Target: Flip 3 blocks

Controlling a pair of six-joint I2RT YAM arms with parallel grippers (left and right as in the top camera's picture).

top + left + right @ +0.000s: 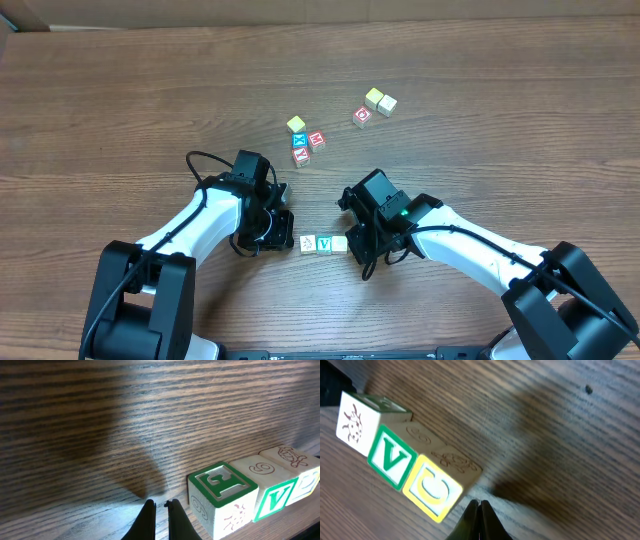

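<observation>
A row of three touching blocks lay near the front edge of the brown wood-grain bench [120, 90], at its middle: a cream wooden cube with a faint mark [308, 244], a wooden cube with a green V face [324, 244], and a pale yellow wooden cube [340, 244]. The left gripper [160, 509] stood just beside the cream end, with only a slit between its fingers [148, 521], holding nothing. The right gripper [480, 509] stood just beside the yellow end, pressed together and empty. Contact there could not be determined.
</observation>
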